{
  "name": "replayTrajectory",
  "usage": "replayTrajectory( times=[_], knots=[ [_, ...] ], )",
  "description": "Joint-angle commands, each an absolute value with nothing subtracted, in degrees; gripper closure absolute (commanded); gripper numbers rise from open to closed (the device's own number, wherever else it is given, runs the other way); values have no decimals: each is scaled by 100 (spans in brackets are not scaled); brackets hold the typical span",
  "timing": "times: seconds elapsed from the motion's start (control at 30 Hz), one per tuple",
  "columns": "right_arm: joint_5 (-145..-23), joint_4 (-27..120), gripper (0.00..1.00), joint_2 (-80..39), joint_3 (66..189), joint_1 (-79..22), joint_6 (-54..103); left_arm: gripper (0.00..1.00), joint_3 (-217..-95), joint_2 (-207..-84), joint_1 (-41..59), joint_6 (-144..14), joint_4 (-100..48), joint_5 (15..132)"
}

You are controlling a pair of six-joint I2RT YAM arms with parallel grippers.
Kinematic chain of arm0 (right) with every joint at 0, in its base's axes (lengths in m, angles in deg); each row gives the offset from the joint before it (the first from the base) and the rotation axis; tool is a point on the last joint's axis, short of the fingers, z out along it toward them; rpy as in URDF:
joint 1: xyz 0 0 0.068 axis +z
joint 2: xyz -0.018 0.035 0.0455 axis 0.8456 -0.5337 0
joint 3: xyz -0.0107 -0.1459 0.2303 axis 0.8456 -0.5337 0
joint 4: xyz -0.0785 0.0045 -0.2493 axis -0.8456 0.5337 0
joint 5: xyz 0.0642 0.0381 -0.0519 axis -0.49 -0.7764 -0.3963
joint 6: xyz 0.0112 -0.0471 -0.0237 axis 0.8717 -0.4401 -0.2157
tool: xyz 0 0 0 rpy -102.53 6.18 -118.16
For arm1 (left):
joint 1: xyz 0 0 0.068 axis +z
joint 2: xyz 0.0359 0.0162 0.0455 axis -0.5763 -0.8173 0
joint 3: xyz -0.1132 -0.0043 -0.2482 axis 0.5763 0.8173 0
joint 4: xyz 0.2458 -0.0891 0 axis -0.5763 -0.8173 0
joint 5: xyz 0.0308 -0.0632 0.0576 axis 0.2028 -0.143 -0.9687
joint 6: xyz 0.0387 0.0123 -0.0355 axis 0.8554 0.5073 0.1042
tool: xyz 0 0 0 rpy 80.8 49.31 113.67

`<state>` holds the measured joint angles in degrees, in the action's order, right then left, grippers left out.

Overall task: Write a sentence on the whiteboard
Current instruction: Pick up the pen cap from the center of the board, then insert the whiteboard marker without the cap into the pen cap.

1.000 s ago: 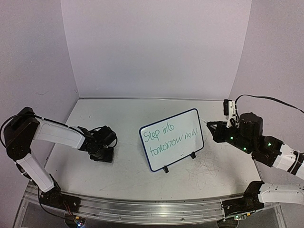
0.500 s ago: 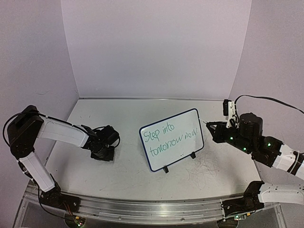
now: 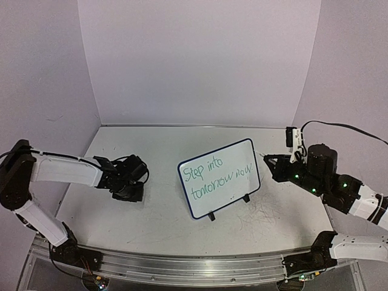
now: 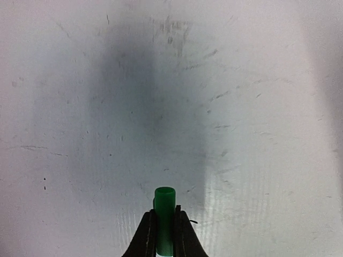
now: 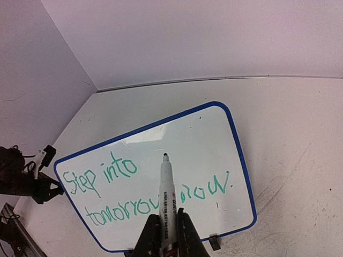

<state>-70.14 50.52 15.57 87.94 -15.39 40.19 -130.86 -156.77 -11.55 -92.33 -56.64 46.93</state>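
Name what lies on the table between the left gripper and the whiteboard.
Nothing: in the top view, only bare table separates the left gripper from the whiteboard.

Back wall (image 3: pixel 200 60) was plain, pale lilac-white, evenly lit. Left wall (image 3: pixel 42 73) and right wall (image 3: pixel 351 60) had same tone, angled inward. White tabletop (image 3: pixel 151 212) was scuffed; faint grey scribbles (image 3: pixel 262 213) lay at near right. Metal rail (image 3: pixel 182 265) ran along near edge. Left wrist view showed soft dark shadow (image 4: pixel 134 107) on tabletop.
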Motion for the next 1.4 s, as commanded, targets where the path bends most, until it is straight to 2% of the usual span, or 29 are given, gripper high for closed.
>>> replayTrajectory(
  times=[0.0,0.13,0.27,0.37,0.47,0.67,0.97,1.37],
  knots=[
    [-7255,4946,100,1594,8990,-1564,3782,100,-13234,-14269,-1179,-8823,-5631,4544],
    [-8120,5016,100,1517,9065,-1560,3374,100,-13359,-13160,-1193,-7862,-5386,4865],
    [-8931,5185,100,1358,9293,-1551,3260,100,-13586,-12249,-1212,-6603,-5001,6030],
    [-9491,5163,100,1246,9424,-1547,3356,100,-13814,-12029,-1259,-5697,-4726,7122],
    [-9931,5092,100,1144,9556,-1530,3566,100,-14138,-12391,-1352,-4861,-4695,7797],
    [-10247,5387,100,596,9862,-1354,3770,100,-14218,-13182,-2210,-3690,-4669,7488],
    [-9716,5332,100,-711,10861,291,3818,100,-13594,-13290,-2766,-3262,-4590,7119],
    [-9861,5388,100,-1316,11450,468,3727,100,-13395,-13194,-2932,-3208,-4594,6998]
  ],
)
